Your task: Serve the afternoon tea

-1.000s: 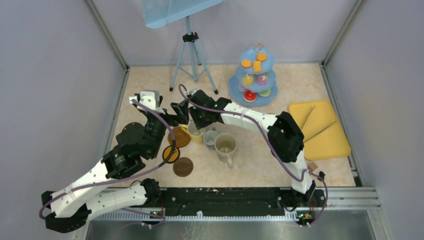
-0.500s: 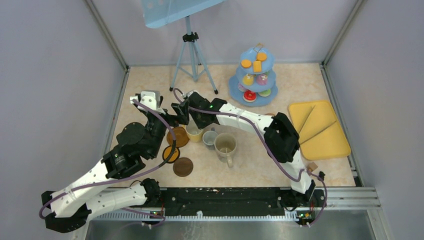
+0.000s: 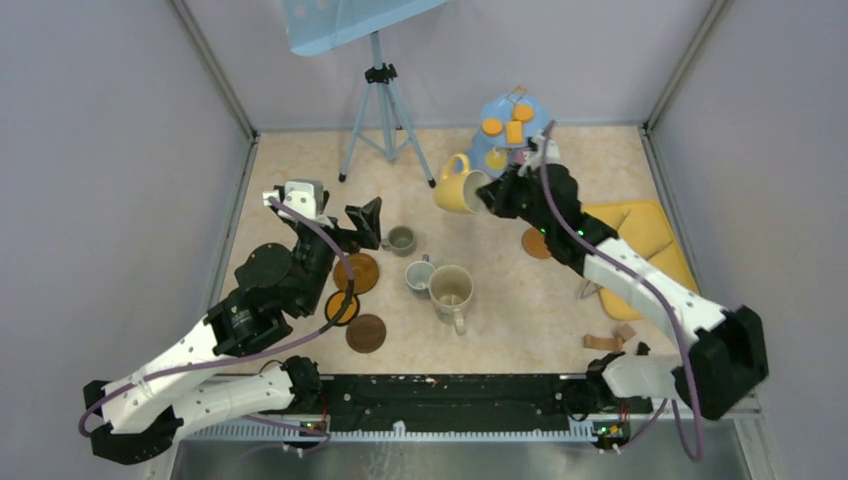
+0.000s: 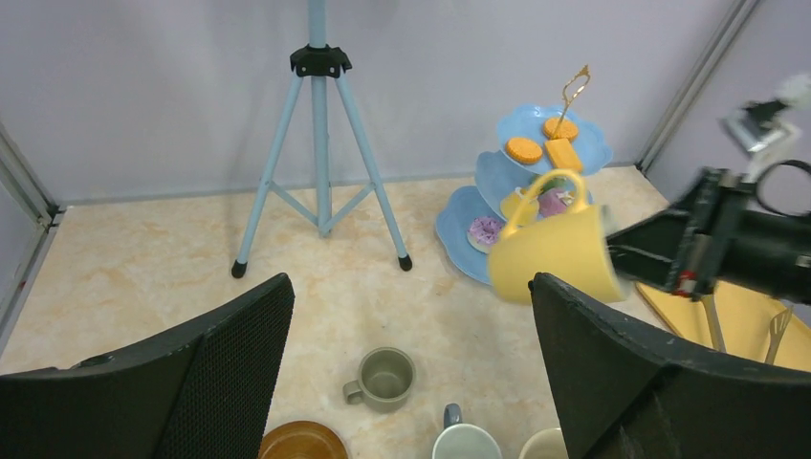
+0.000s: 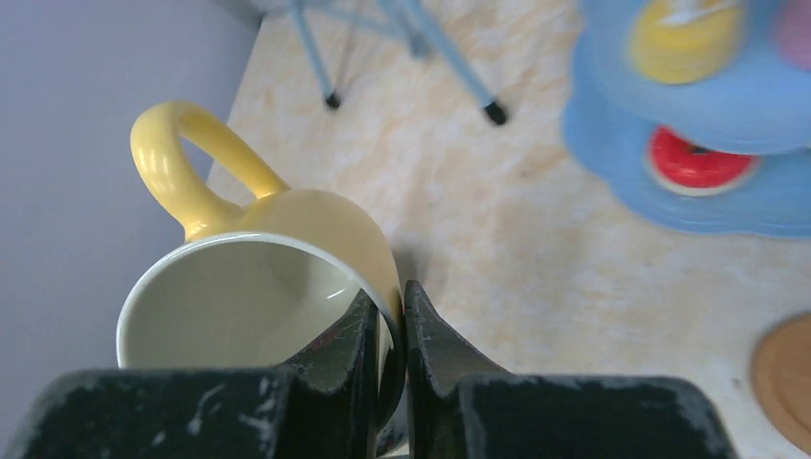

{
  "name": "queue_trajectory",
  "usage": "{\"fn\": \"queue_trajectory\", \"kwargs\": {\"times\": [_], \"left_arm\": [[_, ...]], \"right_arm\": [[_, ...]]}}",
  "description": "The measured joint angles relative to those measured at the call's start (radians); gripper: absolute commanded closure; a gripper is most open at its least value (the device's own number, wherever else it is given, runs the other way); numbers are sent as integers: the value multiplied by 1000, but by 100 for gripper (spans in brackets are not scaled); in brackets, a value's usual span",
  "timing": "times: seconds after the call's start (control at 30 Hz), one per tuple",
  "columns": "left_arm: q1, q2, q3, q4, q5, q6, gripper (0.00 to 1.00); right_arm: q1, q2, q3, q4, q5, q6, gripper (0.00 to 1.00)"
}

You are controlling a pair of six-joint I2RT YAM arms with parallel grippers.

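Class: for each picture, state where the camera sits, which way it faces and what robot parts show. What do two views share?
Top external: above and behind, looking down; left arm, right arm show.
Left wrist: on left arm, faces back wall; open left claw frames it.
Right wrist: looks down past right claw, shut on yellow mug.
Shared: all see yellow mug, cake stand.
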Motion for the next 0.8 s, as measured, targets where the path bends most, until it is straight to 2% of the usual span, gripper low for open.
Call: {"fn": "queue_trajectory", "kwargs": {"times": [0.07,0.13,0.37,0.47,0.6,0.8], "left_arm": [[0,5,0,3,4,0,1],[0,11,0,7,5,1,1],[0,37,-9,34,27,12,1],[0,56,-9,45,41,18,1],[0,82,-9,50,60,20,1],[0,86,-9,49,76,14,1]], "right_arm": [[-69,-130,-128,64,37,55,100],[-93,-209,-193,52,93,82,100],[-104,-330,-237,-287,453,132,100],[-122,-298,-220,-430,582,142,100],[-131,-154,-119,-570,693,155,100],[-184,-2,-46,-538,708,135,100]]}}
